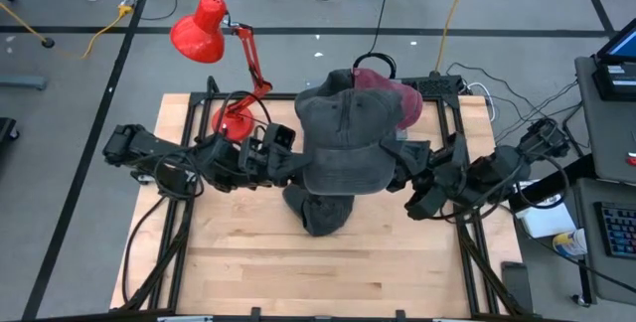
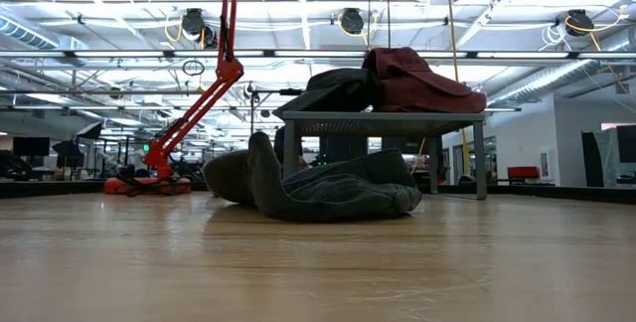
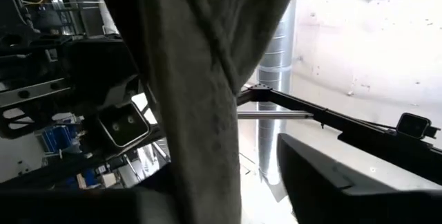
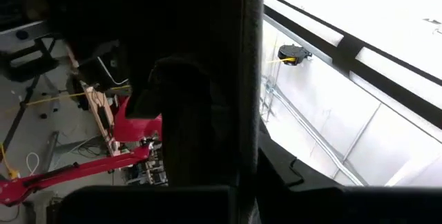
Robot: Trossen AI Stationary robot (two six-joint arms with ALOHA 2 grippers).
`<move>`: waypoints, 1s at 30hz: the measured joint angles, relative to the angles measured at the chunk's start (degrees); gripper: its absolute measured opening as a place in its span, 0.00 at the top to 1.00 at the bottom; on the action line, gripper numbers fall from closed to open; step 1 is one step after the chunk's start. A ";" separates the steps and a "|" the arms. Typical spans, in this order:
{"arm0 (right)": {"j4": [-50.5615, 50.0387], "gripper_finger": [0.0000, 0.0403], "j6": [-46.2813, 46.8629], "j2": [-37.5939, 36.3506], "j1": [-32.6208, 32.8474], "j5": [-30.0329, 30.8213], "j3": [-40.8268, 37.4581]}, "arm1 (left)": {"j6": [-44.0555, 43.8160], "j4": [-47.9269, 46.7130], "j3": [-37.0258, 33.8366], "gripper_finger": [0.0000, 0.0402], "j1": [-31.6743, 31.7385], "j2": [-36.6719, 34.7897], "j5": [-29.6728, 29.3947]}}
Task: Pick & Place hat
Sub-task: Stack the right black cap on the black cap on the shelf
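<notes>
Grey hat on table (image 1: 323,211), near centre, at six o'clock of the held one, lying untouched; grey hat aloft (image 1: 343,138), stretched between both arms; right gripper (image 1: 405,160) at three o'clock, pinching its edge; left gripper (image 1: 281,163) at nine, grip uncertain; rack (image 1: 437,103) with red hat (image 1: 397,93) at twelve; red lamp (image 1: 214,39) beyond; step judged carrying; next, left gripper closing on it and right letting go.
</notes>
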 joint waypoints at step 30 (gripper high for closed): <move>-3.48 0.54 75.78 -2.94 18.69 37.46 -5.57 | 18.09 -19.76 -0.02 0.98 8.69 -8.94 42.72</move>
